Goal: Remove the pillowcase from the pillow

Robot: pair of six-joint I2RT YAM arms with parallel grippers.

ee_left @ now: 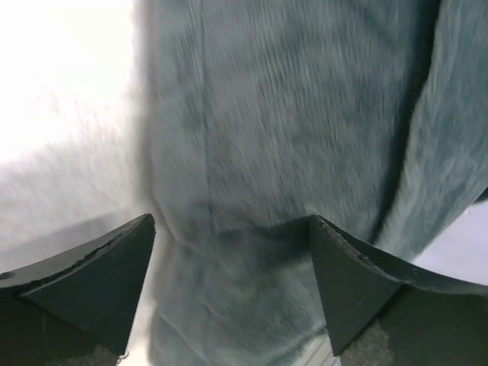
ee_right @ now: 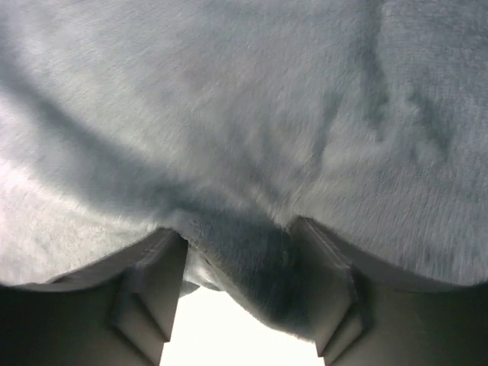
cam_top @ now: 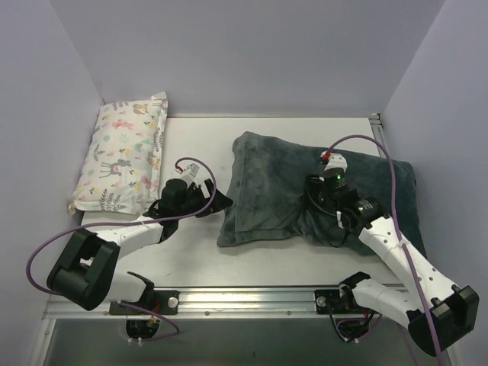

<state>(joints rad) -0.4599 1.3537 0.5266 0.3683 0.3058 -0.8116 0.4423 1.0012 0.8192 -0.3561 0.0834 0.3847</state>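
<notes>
The dark grey-green plush pillowcase (cam_top: 267, 183) lies puffed and wrinkled across the middle and right of the table. The white pillow is hidden; I cannot see it. My left gripper (cam_top: 217, 200) is open at the case's left edge. In the left wrist view the gripper (ee_left: 230, 229) has the plush fabric (ee_left: 290, 114) lying between and beyond its two black fingers. My right gripper (cam_top: 314, 204) sits on top of the case near its middle. In the right wrist view the gripper (ee_right: 238, 238) is half open around a raised fold of the pillowcase (ee_right: 252, 267), with bright white below the fold.
A smaller pastel animal-print pillow (cam_top: 122, 156) lies at the far left against the wall. A metal rail (cam_top: 252, 297) runs along the near edge by the arm bases. White walls close in the back and both sides.
</notes>
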